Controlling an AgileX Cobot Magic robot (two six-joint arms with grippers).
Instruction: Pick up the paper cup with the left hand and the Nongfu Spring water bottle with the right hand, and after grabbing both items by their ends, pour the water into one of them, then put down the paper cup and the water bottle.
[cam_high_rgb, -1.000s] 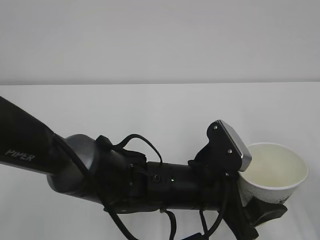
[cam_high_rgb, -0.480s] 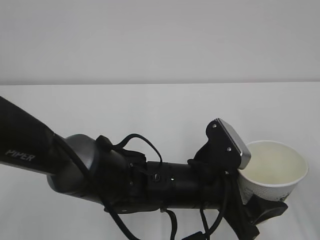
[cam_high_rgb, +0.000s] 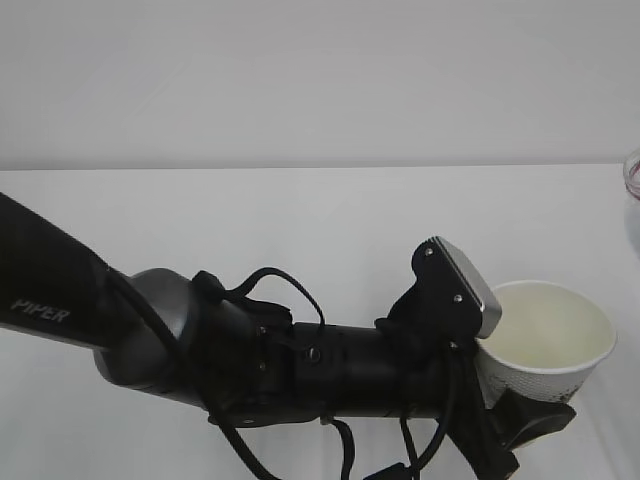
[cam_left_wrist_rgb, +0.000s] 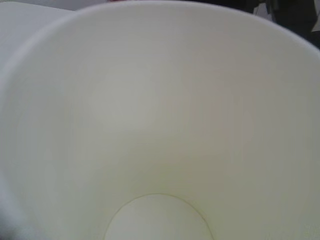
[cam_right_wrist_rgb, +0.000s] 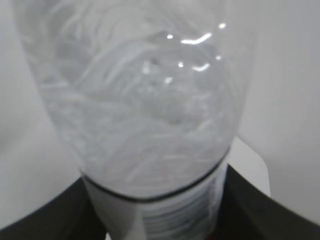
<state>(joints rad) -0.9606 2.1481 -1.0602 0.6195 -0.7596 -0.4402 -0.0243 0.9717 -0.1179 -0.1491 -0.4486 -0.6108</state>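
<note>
From my remote station, the exterior view shows the left hand (cam_high_rgb: 520, 425), a black jointed robot arm with looped cables and a grey camera block, entering from 9 o'clock and reaching toward 4 o'clock across a plain white table (cam_high_rgb: 300, 210). White lettering on the arm's upper link reads "PIPER". Its black two-finger pincer is clenched around the lower body of the paper cup (cam_high_rgb: 545, 345), a small white tapered cup with a cream interior, which sits at 4 o'clock in that view, tilted slightly with its mouth open upward. Grey-green printing shows on the cup's outer wall near the fingers, but I cannot read it. In the left wrist view the paper cup (cam_left_wrist_rgb: 160, 125) fills the picture; its round bottom disc lies at 6 o'clock and looks dry. At the 3 o'clock edge of the exterior view, a sliver of the Nongfu Spring water bottle (cam_high_rgb: 632, 185), clear plastic with a red ring, is visible, well apart from the cup. In the right wrist view the clear ribbed bottle (cam_right_wrist_rgb: 145, 110) stands between the dark fingers of the right hand (cam_right_wrist_rgb: 155, 225), which grasp its lower end at 6 o'clock. No label text is legible there.
</note>
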